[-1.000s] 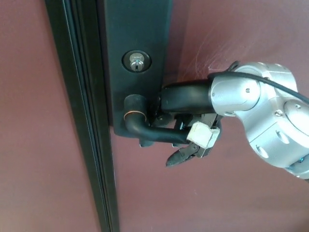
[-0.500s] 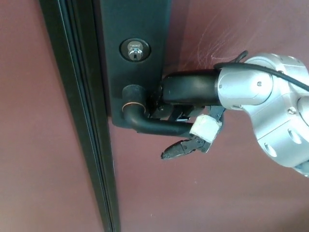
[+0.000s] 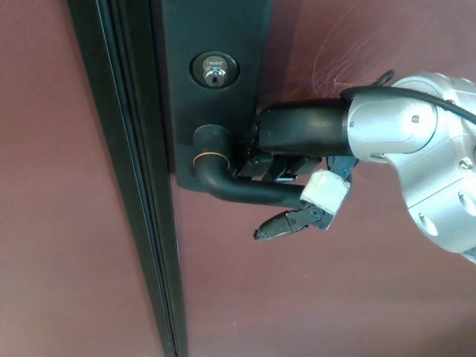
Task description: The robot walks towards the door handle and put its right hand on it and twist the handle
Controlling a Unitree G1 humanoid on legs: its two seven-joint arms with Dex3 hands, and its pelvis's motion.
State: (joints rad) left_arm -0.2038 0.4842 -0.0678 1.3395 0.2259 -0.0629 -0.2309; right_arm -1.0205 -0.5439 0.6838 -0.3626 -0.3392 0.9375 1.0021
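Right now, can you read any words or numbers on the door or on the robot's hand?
None can be read.
Lock cylinder: a tiny mark stands above the keyhole, too small and blurred to read.
Black lock plate, door handle, red-brown door: no lettering shows.
Right hand and its silver wrist: no label shows; the white block on one finger is blank.

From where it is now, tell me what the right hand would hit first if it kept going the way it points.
The right hand points picture-left along the lever; it would likely meet the handle's round base on the black lock plate, though depth is unclear.
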